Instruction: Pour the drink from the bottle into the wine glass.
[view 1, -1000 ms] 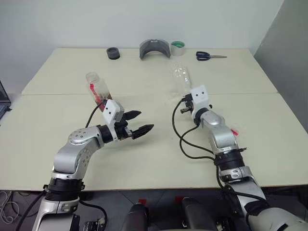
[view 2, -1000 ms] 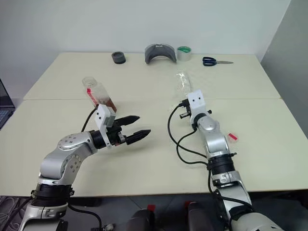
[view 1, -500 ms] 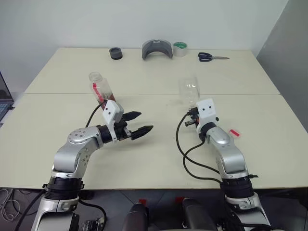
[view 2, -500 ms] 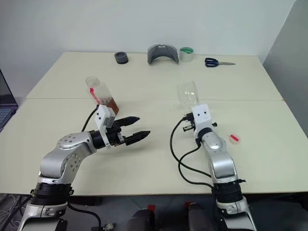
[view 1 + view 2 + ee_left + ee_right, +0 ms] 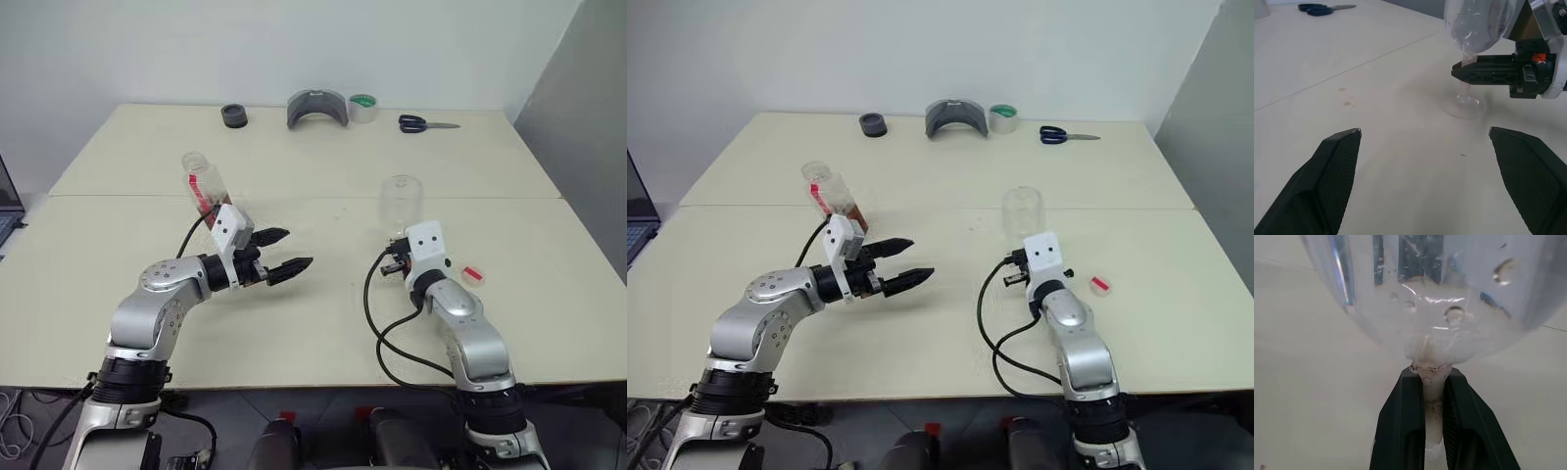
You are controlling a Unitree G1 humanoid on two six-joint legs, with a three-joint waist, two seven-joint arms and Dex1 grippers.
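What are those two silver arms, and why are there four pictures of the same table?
They belong to a robot. Two pictures come from cameras in its head, looking down over the pale table. The other two come from small cameras on its wrists, looking along the black fingers.

The right gripper is shut on the thin stem of the clear wine glass, which stands upright with nothing in it. The left gripper is open and holds nothing.

Behind it stands the small clear plastic bottle with a red label and a little brown drink at the bottom, with no cap on. A small red cap lies beside the right arm. At the far edge lie blue-handled scissors, a green tape roll, a grey curved piece and a small dark ring.
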